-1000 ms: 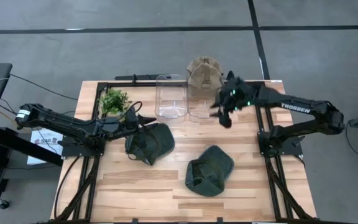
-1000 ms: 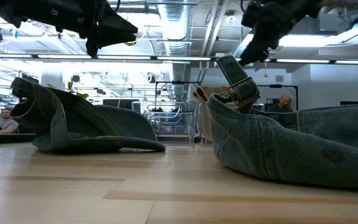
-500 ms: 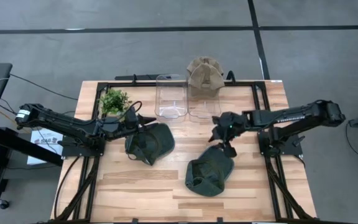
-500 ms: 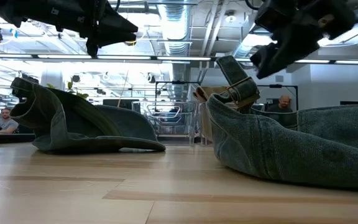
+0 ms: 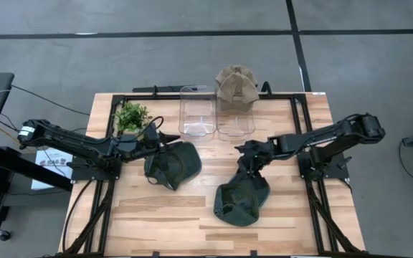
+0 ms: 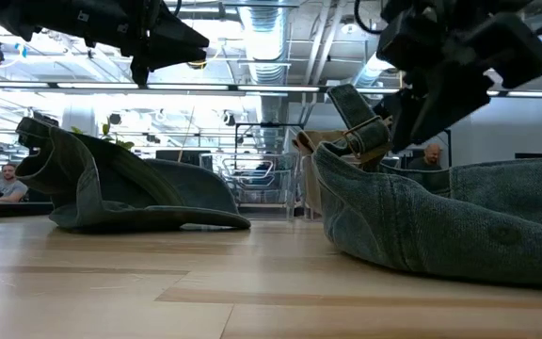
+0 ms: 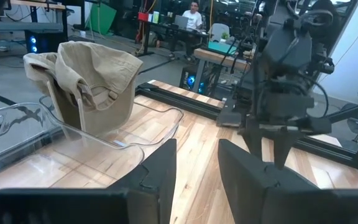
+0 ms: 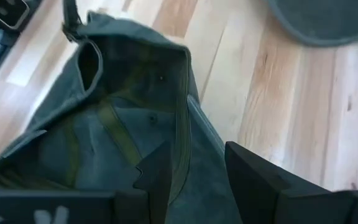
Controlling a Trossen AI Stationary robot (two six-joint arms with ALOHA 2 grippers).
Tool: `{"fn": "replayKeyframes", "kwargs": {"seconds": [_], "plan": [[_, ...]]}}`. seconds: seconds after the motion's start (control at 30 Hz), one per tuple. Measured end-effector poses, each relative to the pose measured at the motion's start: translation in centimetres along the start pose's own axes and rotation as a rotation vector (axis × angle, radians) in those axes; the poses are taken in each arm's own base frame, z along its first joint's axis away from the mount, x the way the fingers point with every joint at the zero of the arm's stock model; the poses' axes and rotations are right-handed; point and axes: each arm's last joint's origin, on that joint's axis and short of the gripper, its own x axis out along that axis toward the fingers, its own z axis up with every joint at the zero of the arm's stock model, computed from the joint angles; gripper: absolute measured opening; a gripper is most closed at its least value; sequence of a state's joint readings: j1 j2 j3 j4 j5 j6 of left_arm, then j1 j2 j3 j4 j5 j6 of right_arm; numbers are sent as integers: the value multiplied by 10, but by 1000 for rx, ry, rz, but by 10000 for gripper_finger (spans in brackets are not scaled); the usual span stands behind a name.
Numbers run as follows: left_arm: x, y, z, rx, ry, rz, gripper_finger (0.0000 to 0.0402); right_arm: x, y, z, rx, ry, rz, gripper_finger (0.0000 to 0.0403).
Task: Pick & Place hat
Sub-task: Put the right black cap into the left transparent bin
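Two dark green hats lie on the wooden table: the left hat [image 5: 172, 165] [image 6: 130, 193] and the right hat [image 5: 241, 198] [image 6: 440, 226], opening upward. A tan hat [image 5: 235, 84] [image 7: 95, 78] sits in the right clear bin [image 5: 236, 120]. My right gripper [image 5: 248, 163] [image 8: 196, 152] is open and points down over the right hat's far part, one finger on either side of its rim [image 8: 188, 109]. My left gripper [image 5: 165, 140] [image 7: 196, 146] is open and hovers above the left hat's far edge. My right gripper stands open over the right hat's rim [image 8: 187, 134], coming from above. I cannot tell whether its fingers touch the cloth. The hat lies flat on the table.
A second clear bin [image 5: 198, 111] stands beside the one with the tan hat, and a small green plant [image 5: 131, 115] is at the far left. Black frame rails [image 5: 156, 94] run along the table's edges. Bare wood [image 5: 156, 215] shows near the front.
My right gripper has come from the clear bins at the far edge toward the near edge and down, ending over the right green hat with its fingers pointing down. The hats have stayed where they were.
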State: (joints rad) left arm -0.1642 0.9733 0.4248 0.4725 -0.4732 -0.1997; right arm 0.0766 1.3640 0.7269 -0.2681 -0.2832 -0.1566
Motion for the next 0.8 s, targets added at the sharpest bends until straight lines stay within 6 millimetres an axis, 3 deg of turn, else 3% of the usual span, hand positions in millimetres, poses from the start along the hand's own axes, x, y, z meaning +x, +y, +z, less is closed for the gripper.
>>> {"fn": "replayKeyframes", "kwargs": {"seconds": [0.43, 0.8], "plan": [[0, 0, 0, 0, 0, 0, 116, 29, -7, -11, 29, 98, 16, 135], [0, 0, 0, 0, 0, 1, 116, 26, -7, -5, -8, 40, 6, 134]]}}
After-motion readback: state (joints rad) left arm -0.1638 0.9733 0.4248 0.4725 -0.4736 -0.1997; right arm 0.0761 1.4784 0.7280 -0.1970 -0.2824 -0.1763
